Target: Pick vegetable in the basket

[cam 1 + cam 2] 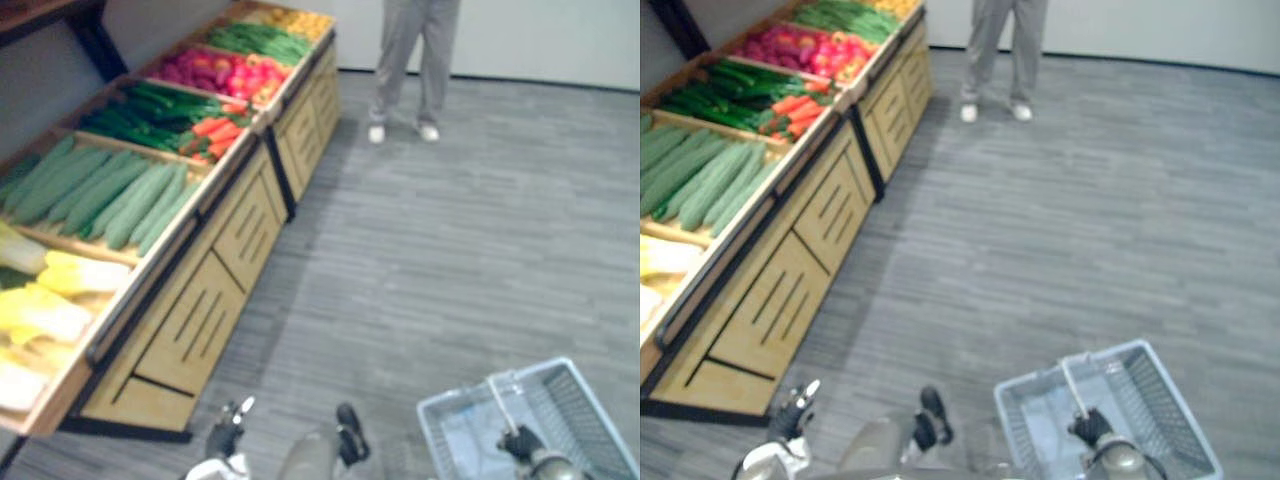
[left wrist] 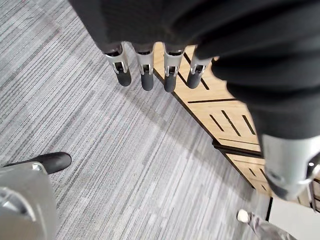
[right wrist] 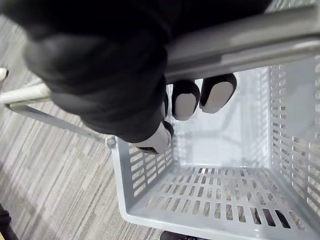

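Floor: a grey striped carpet floor (image 1: 450, 230) runs between the robot and the goods.
Stand: a long pale wooden display stand (image 1: 215, 300) with slatted front panels lines the robot's left. Its top slopes towards the aisle, likely so the stock faces a picker. Its near end is cut off at the frame edge.
Person: a person in grey trousers and white shoes (image 1: 405, 60) stands past the far end of the stand, seen only from the waist down.
Basket: a grey perforated plastic basket (image 1: 590, 410) hangs low on the robot's right, well apart from the stand. It is empty, and its near corner is out of frame.
Vegetables: all lie in the stand's compartments. From near to far these hold yellow-white leafy cabbages (image 1: 50, 300), pale green long gourds (image 1: 110, 190), dark green cucumbers (image 1: 150, 110) beside orange carrots (image 1: 215, 130), and red-pink produce (image 1: 220, 72). The farthest heaps are too small to name.
Right hand: the right hand (image 3: 100, 65) has its fingers curled round the basket's grey bar handle (image 3: 250, 45), so the basket hangs mouth up, ready to receive.
Left hand: the left hand (image 2: 145, 75) hangs low near the stand's base, fingers straight and side by side, holding nothing. It is probably the picking hand.
Progress: my judgement is that no vegetable has been picked yet.
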`<state>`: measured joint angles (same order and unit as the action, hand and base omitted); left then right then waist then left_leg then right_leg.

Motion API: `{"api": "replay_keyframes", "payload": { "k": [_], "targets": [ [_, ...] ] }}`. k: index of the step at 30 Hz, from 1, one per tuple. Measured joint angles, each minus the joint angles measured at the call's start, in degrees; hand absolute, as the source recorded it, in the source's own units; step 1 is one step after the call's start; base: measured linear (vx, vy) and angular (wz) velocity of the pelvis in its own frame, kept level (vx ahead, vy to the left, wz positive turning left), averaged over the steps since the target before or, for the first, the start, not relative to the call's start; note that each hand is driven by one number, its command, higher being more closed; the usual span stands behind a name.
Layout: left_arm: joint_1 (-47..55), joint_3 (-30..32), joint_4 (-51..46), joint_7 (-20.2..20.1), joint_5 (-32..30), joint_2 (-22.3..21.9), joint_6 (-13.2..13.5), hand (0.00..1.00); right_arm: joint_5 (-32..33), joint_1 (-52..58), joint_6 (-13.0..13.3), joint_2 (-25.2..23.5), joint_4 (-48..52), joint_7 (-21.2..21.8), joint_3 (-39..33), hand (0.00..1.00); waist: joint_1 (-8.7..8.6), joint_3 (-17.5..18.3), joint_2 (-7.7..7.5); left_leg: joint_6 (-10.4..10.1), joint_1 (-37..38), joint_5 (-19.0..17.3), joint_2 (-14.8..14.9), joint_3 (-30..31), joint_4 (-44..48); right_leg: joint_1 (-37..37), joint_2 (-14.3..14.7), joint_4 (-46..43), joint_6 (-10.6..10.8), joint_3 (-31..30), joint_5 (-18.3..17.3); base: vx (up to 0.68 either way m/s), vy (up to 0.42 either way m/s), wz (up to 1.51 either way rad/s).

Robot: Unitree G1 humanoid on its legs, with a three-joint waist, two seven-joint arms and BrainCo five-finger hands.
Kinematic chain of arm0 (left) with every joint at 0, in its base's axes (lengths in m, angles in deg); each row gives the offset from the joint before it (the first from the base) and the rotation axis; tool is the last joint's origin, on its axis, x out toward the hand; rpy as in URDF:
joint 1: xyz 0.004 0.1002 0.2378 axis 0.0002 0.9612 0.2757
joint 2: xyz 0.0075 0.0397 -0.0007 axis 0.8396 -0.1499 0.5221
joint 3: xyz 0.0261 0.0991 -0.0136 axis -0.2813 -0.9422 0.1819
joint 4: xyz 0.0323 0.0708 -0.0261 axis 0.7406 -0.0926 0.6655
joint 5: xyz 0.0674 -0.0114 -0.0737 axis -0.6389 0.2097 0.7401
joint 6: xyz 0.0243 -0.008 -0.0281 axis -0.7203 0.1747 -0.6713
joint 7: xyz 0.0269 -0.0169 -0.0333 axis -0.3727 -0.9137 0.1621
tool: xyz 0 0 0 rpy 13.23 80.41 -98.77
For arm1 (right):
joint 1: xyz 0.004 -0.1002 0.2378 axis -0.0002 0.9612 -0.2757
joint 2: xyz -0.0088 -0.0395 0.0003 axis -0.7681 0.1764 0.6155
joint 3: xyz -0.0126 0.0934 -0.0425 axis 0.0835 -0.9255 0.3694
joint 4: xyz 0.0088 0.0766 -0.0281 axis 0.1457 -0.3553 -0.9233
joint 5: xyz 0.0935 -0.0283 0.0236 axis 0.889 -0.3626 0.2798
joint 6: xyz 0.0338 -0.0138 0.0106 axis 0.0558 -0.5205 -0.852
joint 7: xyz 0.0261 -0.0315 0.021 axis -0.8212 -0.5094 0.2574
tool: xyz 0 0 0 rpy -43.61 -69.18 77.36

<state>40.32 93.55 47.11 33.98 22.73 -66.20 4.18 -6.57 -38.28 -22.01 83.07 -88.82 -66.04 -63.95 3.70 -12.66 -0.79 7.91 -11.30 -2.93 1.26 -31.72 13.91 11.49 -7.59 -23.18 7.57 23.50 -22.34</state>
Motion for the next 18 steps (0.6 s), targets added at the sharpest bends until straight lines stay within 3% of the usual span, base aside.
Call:
{"api": "replay_keyframes", "payload": {
  "k": [1,2,3,5,6,7,9,11,12,13,14,15,16,18],
  "targets": [
    [-0.1,-0.1,1.3,0.2,0.0,-0.4,-0.5,0.00,0.0,-1.5,0.1,0.5,-1.8,-0.5,-0.6,1.00,-0.33,-0.1,-0.24,1.2,1.3,-1.1,-1.3,2.3,-0.9,-8.7,-4.9,-20.0,1.3,-1.1,4.9,0.53,0.096,0.71],
    [-0.1,-0.4,1.6,0.3,0.0,-0.2,-0.5,0.00,0.0,-1.6,0.3,0.4,-2.2,-0.4,-0.7,1.00,-0.58,-0.4,-0.50,0.8,2.3,-1.2,-1.7,3.5,-1.1,-12.1,-6.5,-26.7,1.5,-1.8,5.1,0.47,0.109,1.06],
    [0.0,-0.4,2.3,0.8,0.0,0.5,-0.5,0.00,0.0,-1.5,0.4,-0.1,-2.9,-0.2,-1.3,1.00,-0.73,-0.8,-0.74,0.5,5.3,-1.7,-2.1,6.5,-1.8,-14.5,-7.9,-30.3,-0.5,-1.8,3.9,0.51,0.057,1.37],
    [-0.1,-0.3,2.3,1.3,1.0,1.6,-0.5,0.00,0.3,-0.3,1.6,-0.4,-4.0,-0.3,-1.5,1.00,-1.34,-1.9,0.58,0.1,10.8,-1.9,-1.7,13.5,-4.2,-14.3,-5.4,-21.8,-1.2,-2.8,3.5,0.50,-0.022,1.60],
    [-0.8,-0.2,2.0,1.3,1.9,2.3,-0.3,0.00,0.6,0.3,2.4,-0.4,-3.9,-0.7,-1.5,1.00,-2.22,-2.1,0.85,-0.5,12.6,-1.9,-1.4,18.2,-5.0,-14.5,-2.8,-15.1,-0.9,-5.7,3.6,0.49,-0.174,2.45],
    [-3.0,-0.2,2.0,0.5,2.1,3.2,-0.2,0.00,1.9,2.5,3.8,-0.9,-3.4,-1.9,-1.5,1.00,-3.50,-2.0,0.66,-1.6,14.1,-2.4,-1.7,25.6,-5.7,-16.4,0.3,-7.0,-0.2,-13.2,4.1,0.40,-0.159,2.58],
    [-4.9,0.0,1.9,-0.3,2.0,3.4,-0.4,0.00,3.5,5.1,4.6,-1.9,-1.6,-3.4,-1.5,1.00,-3.44,-1.8,-0.19,-3.7,14.6,-4.0,-2.9,32.9,-5.0,-19.5,0.9,-2.3,1.8,-21.0,5.8,0.36,-0.292,2.35],
    [-3.6,2.2,-0.1,0.2,2.0,2.4,-0.6,0.00,3.4,6.1,4.8,-3.4,0.5,-3.9,-1.4,1.00,-3.09,-1.6,-1.06,-5.1,15.5,-6.6,-4.1,37.2,-1.9,-20.8,0.3,-0.8,1.0,-22.1,7.9,0.35,-0.343,1.59],
    [-2.5,2.7,-1.5,0.6,2.0,2.2,-0.5,0.00,3.5,6.5,4.6,-4.5,1.9,-3.8,-1.5,1.00,-2.52,-1.1,-2.05,-6.0,14.9,-7.9,-4.9,35.2,0.6,-20.0,-0.5,2.0,-0.5,-21.4,11.0,0.29,-0.278,1.64],
    [-1.9,2.9,-2.4,0.8,2.1,2.3,-0.6,0.00,4.1,7.8,4.6,-5.1,4.3,-3.6,-1.8,1.00,-2.90,-1.1,-3.36,-6.1,13.6,-11.0,-3.8,23.5,4.0,-17.0,-2.8,5.1,0.1,-18.1,18.1,0.30,-0.310,1.71],
    [-2.2,3.3,-2.7,0.5,2.2,1.0,-0.9,0.00,5.3,6.9,3.3,-4.1,4.3,-3.7,-2.4,1.00,-1.61,-1.5,-0.55,-8.5,13.3,-12.7,0.8,19.5,7.0,-15.8,-2.2,4.4,-2.0,-13.9,17.7,0.30,-0.343,1.54],
    [-1.5,3.8,-2.7,0.1,2.2,0.9,-1.2,0.00,5.7,6.3,3.0,-3.4,5.3,-3.3,-2.9,1.00,-1.69,-1.5,-0.23,-8.9,12.6,-13.1,3.1,16.2,8.4,-14.4,-2.1,5.8,-2.1,-11.8,16.9,0.24,-0.332,1.63],
    [-1.4,3.9,-2.5,-0.5,2.2,0.9,-1.9,0.00,5.8,5.4,2.5,-1.7,6.6,-2.4,-3.9,1.00,-3.18,-1.8,1.85,-9.5,12.1,-12.9,7.8,7.7,9.0,-9.8,-2.1,8.6,-2.0,-6.1,16.5,0.14,-0.270,1.61],
    [-0.8,3.9,-2.4,-0.7,2.2,1.0,-1.6,0.00,5.7,4.2,2.4,0.5,5.9,-1.3,-3.9,1.00,-3.14,-1.6,2.33,-9.9,13.5,-9.7,9.2,3.6,6.1,-7.0,-2.6,9.8,-1.8,-2.9,15.9,0.06,-0.169,1.29]
  ]
}}
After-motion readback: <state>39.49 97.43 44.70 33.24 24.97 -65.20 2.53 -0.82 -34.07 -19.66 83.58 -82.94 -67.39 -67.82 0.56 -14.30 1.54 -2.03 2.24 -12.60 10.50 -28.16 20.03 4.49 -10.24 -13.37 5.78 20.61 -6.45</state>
